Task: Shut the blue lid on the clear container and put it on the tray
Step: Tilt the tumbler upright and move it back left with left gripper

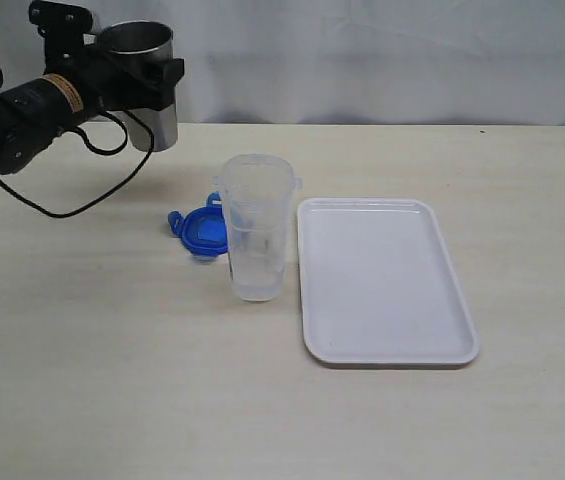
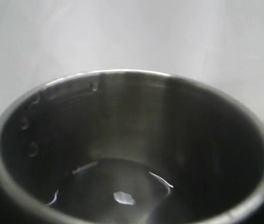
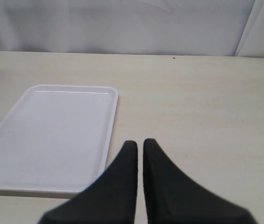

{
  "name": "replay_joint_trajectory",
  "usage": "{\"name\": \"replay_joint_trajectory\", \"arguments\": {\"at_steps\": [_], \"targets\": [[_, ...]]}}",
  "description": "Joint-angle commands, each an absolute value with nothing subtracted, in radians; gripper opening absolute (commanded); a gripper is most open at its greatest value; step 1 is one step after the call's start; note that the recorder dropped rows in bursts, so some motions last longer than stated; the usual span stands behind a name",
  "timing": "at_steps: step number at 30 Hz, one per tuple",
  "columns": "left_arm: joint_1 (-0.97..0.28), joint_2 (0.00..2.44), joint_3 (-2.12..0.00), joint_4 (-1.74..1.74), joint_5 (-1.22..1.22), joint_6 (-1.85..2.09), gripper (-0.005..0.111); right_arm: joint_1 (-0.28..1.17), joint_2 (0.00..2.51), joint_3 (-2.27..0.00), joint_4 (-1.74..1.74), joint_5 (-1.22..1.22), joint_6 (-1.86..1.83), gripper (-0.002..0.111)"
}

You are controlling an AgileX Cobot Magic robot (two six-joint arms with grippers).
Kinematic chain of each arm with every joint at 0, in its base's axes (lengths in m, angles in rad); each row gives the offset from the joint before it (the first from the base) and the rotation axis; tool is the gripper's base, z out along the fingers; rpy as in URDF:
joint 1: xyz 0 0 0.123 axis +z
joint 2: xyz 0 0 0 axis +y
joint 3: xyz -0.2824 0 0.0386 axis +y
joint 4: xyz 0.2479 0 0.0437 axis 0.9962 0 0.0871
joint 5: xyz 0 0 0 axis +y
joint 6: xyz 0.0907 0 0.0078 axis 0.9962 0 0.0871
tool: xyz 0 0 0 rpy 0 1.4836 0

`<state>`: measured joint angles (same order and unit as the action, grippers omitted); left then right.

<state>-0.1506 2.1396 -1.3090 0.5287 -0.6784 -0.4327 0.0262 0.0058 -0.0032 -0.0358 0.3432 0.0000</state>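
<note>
Beige table (image 1: 82, 380): left tool (image 1: 152, 78) clamped round steel cup (image 1: 160, 128) (wide grip); right tool (image 3: 139, 142) pressed together, empty.

No writing, label, brand, number or sign can be read on anything.

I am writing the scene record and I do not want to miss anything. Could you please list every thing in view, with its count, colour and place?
table: one, pale beige, under everything
tray: one, white, flat on the table, right of the container, nothing on it
clear container: one, transparent, upright near the middle, no lid on it
blue lid: one, bright blue, on the table just behind and left of the container
steel cup: one, grey metal, far left, held by the left gripper
backdrop: one, white, behind the table
left gripper: one, black, closed around the steel cup
right gripper: one, black, shut, empty, near the tray
</note>
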Motion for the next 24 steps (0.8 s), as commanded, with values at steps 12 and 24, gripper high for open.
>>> {"name": "replay_joint_trajectory", "arguments": {"at_steps": [12,24], "targets": [[-0.135,2.501,-1.729,0.540,-0.716,-0.468,0.000,0.026,0.000,0.000,-0.038,0.344,0.000,0.005],[-0.141,2.576,-1.818,0.548,-0.713,-0.464,0.000,0.026,0.000,0.000,-0.038,0.344,0.000,0.005]]}}
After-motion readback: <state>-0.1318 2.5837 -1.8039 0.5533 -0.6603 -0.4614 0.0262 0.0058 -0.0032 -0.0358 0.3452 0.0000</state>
